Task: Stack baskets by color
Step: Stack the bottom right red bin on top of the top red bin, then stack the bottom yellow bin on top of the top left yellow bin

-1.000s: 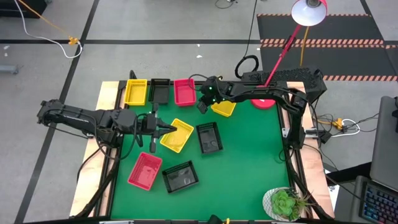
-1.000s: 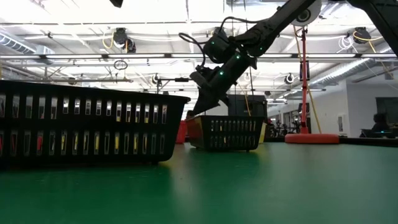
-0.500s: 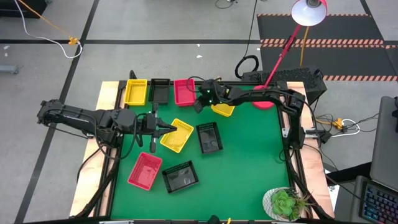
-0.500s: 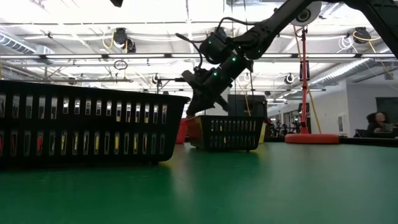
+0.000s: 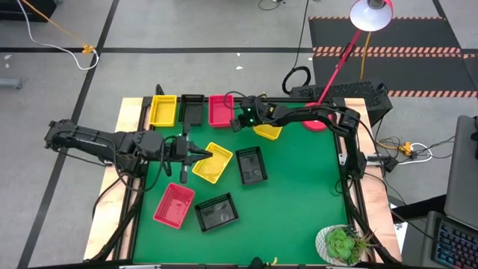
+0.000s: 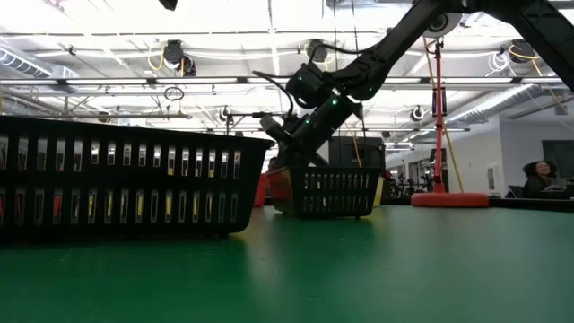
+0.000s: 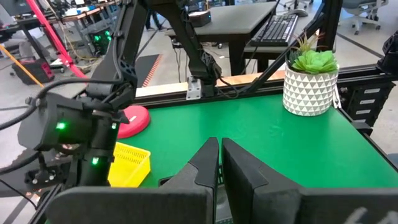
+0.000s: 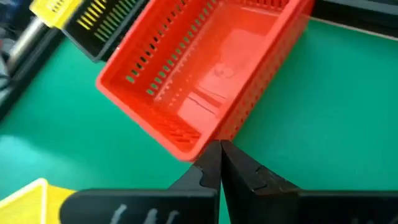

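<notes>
Three baskets stand in a row at the far edge: yellow (image 5: 163,110), black (image 5: 191,109) and pink-red (image 5: 221,110). My right gripper (image 5: 234,124) is shut, slanting down at the pink-red basket's (image 8: 205,74) near right corner. A yellow basket (image 5: 268,131) lies just right of it. My left gripper (image 5: 196,155) is shut and hovers level over the left rim of a tilted yellow basket (image 5: 213,162), holding nothing. A black basket (image 5: 252,165), a pink-red one (image 5: 174,205) and another black one (image 5: 216,211) lie nearer. My right gripper has its shut fingertips (image 8: 211,163) right at the pink-red basket's near right corner (image 8: 200,147), coming slanting down from the table's right. Whether they touch the corner, I cannot tell. The basket stands flat on the table.
The round red lamp base (image 5: 317,123) sits at the far right, its red pole rising beyond the table. A potted plant (image 5: 343,243) stands at the near right corner. The green mat's near right part lies bare but for the plant.
My right gripper has moved down and toward the table's far left, away from the yellow basket and up to the pink-red basket's corner, rolling about its own axis as it went. It has stayed shut. No basket has moved.
</notes>
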